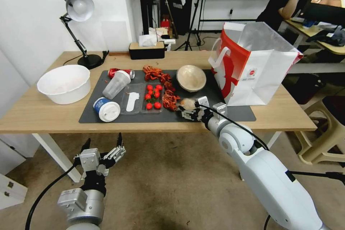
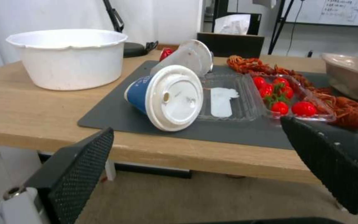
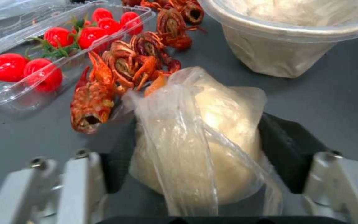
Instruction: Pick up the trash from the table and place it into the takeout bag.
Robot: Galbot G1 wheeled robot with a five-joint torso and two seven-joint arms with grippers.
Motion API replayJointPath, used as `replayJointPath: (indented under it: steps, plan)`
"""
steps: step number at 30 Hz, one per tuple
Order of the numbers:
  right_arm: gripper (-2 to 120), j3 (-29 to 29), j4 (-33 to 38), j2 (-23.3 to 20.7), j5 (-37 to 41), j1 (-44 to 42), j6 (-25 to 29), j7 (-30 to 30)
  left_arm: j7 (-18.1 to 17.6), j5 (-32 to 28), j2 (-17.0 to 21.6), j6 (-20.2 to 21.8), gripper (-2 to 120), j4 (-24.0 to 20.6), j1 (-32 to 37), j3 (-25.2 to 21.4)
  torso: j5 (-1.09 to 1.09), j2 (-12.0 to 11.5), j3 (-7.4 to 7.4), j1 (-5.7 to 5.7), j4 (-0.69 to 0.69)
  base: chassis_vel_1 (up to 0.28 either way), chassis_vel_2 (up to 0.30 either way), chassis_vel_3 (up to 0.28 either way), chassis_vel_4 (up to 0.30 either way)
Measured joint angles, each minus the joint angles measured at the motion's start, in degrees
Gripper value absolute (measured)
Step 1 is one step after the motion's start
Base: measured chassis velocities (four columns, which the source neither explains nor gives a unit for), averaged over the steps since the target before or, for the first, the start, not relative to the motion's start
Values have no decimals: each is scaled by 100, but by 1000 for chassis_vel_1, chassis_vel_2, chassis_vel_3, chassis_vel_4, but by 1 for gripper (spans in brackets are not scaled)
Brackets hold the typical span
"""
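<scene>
The trash lies on the dark mat of the table. It is a beige paper bowl, a clear plastic cup on its side, a blue-white lidded cup on its side, a crushed red can and a plastic-wrapped tan lump. My right gripper is closing on the lump, one pad on each side, low over the mat. The takeout bag stands open to its right. My left gripper hangs open in front of the table's front edge.
A white basin and a desk lamp stand at the table's left, with a tissue box at the back. A clear tray of red tomatoes and red crayfish shells lie mid-mat. A beige stool stands right of the table.
</scene>
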Motion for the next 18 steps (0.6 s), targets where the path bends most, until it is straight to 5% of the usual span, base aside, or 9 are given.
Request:
replayJointPath:
  steps: [15, 18]
  plan:
    - [14, 62, 94, -62, 39, -35, -252, 54, -77, -8, -8, -73, 100, -13, 6, 9, 0, 1, 0, 0, 1, 0, 0, 0, 0]
    - [11, 73, 96, -76, 75, -42, -278, 95, -88, -8, -10, -94, 100, -7, 1, 11, 0, 1, 0, 0, 1, 0, 0, 0, 0]
